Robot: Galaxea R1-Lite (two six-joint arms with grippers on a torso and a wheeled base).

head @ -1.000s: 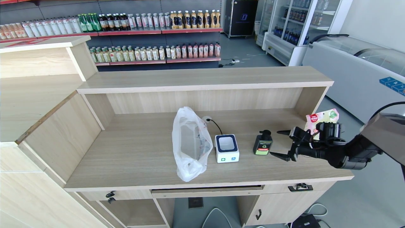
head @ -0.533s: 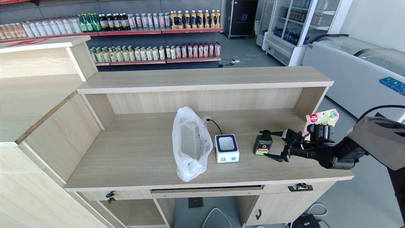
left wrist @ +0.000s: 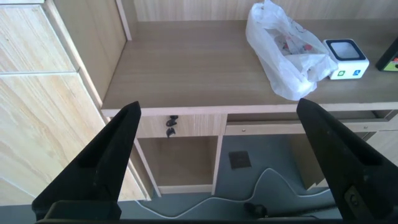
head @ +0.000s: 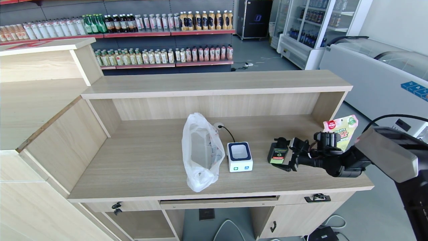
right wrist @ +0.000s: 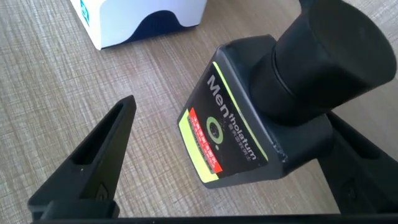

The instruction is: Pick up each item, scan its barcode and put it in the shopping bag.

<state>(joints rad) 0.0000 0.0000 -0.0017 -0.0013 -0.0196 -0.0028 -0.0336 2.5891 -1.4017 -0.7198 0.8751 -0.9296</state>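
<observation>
While the right hand (head: pixel 281 154) – spread apart, not yet clamped – straddles the dark bottle (head: pixel 276 156) near the tabletop's (head: pixel 150 160) right edge, bottle and pouch (head: pixel 344 129) both await scanning and the shopping bag (head: pixel 200 152).

The bottle (head: pixel 276 154) near the right end of the counter (head: pixel 150 167) is partly covered by the right gripper (head: pixel 281 154), but you can still see its right side. The pouch (head: pixel 341 128) at the counter's right edge loses its lower part behind the arm. The stuff inside the bag (head: pixel 200 150) is too murky to identify. In the right wrist view the scanner (right wrist: pixel 140 18) gets chopped off by the frame.
</observation>
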